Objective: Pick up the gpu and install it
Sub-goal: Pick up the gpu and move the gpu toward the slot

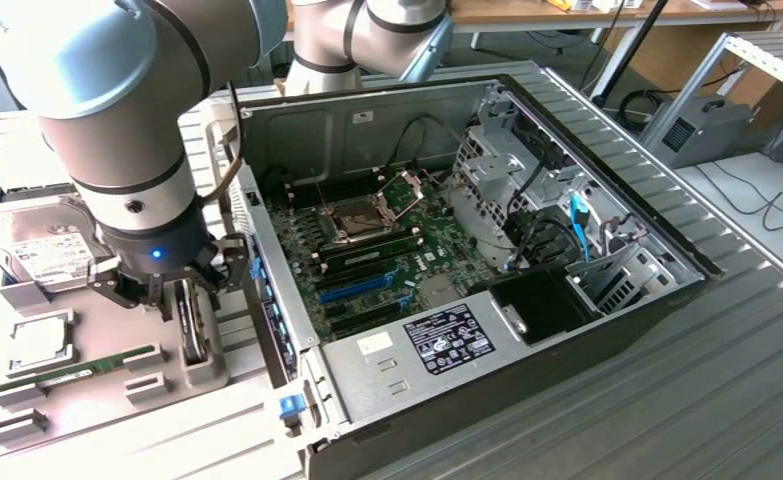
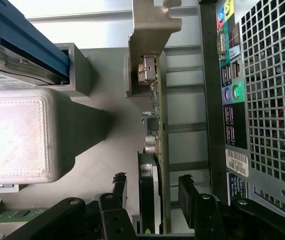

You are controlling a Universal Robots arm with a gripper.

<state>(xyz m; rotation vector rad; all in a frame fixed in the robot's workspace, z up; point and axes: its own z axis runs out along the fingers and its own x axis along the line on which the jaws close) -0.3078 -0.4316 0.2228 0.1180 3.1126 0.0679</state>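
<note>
Tray (image 2: 112, 150): gpu (image 2: 160, 125) between end effector (image 2: 154, 185) jaws

No word or number can be read. Inside the computer case (image 1: 525, 395), a black label (image 1: 447, 340) with white print sits on the silver box (image 1: 364, 375), but the print is too small to read. A small white sticker (image 1: 364, 118) is on the case's inner wall. Beside the case, a hard drive (image 1: 18, 225) has a white label (image 1: 44, 258) with tiny print. On the back of the case, a white bar-code sticker (image 2: 236, 161) shows lines and tiny print
</note>
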